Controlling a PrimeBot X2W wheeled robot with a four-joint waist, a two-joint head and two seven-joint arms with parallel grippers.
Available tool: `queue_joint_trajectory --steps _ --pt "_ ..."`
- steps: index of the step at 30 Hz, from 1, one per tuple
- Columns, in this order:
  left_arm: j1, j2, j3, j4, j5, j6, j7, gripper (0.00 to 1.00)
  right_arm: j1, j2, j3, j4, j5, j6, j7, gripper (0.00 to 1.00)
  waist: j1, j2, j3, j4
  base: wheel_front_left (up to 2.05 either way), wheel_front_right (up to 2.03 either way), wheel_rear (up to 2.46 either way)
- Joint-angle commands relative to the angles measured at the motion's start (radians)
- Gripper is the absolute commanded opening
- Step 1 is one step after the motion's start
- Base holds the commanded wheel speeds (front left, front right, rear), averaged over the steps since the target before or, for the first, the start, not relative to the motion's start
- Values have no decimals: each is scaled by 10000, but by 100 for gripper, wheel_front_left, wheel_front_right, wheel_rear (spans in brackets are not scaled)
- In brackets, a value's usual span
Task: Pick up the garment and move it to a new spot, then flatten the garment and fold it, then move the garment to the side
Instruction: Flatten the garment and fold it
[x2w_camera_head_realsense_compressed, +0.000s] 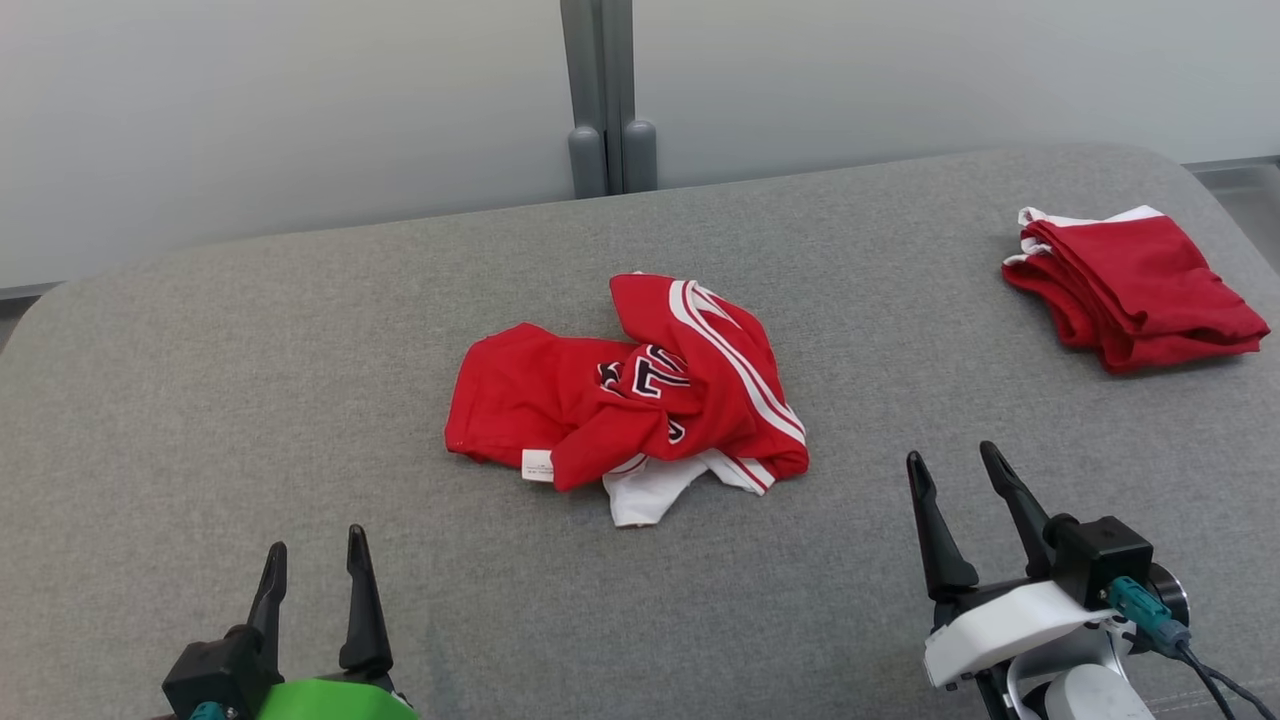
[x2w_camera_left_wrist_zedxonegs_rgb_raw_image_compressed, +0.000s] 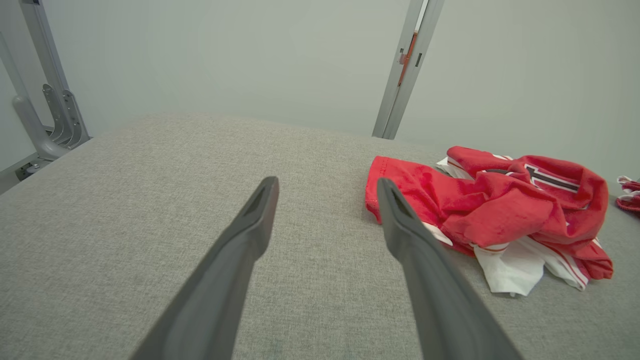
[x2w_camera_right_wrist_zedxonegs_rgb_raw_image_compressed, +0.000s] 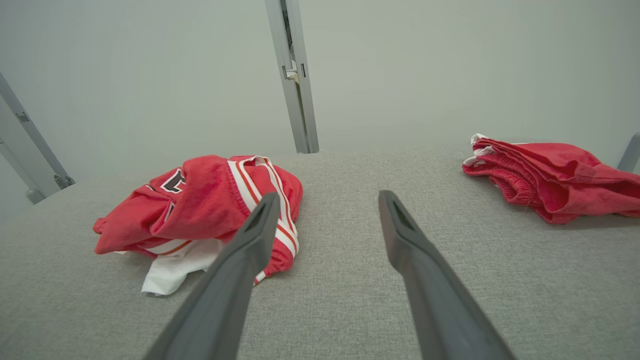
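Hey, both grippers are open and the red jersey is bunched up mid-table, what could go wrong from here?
1. The red jersey lies crumpled in overlapping layers, its white underside poking out; the open right gripper or left gripper may pinch several layers, so it could lift as a bundle.
2. A folded red garment sits at the far right; setting the jersey aside there might knock it apart.

Bare grey fabric stretches ahead of your left pincer (x2w_camera_head_realsense_compressed: 315, 540) and your right pincer (x2w_camera_head_realsense_compressed: 952, 453), both spread wide at the near edge of the desk (x2w_camera_head_realsense_compressed: 200, 400). A crumpled red garment (x2w_camera_head_realsense_compressed: 620, 400) occupies the centre. A folded red pile (x2w_camera_head_realsense_compressed: 1135, 290) fills the far right corner. A grey post (x2w_camera_head_realsense_compressed: 605, 100) stands behind the far edge.
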Motion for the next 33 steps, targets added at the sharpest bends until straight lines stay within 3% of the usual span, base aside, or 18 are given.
queue_joint_trajectory --steps 1,15,24,32,33 --pt "24 -4 61 12 15 -60 -3 100 -43 -21 -24 26 -56 -16 -31 100 0 0 12 16 0 0 0" --pt "-486 -6 -286 -131 60 19 -3 100 -782 -19 429 681 -681 -16 -31 100 0 0 916 612 0 0 0" --pt "-1019 -4 -762 -121 -228 211 -4 100 -3143 -21 677 2658 -1465 -16 145 100 0 0 1726 1776 0 0 0" --pt "-1135 -5 -960 -99 -358 302 -4 100 -4337 -123 943 4827 -1343 -16 885 100 0 0 1918 2349 0 0 0" --pt "-1145 -5 -973 -97 -374 302 -4 100 -4421 -127 1030 4971 -1287 -16 856 93 0 0 1920 2373 0 0 0"
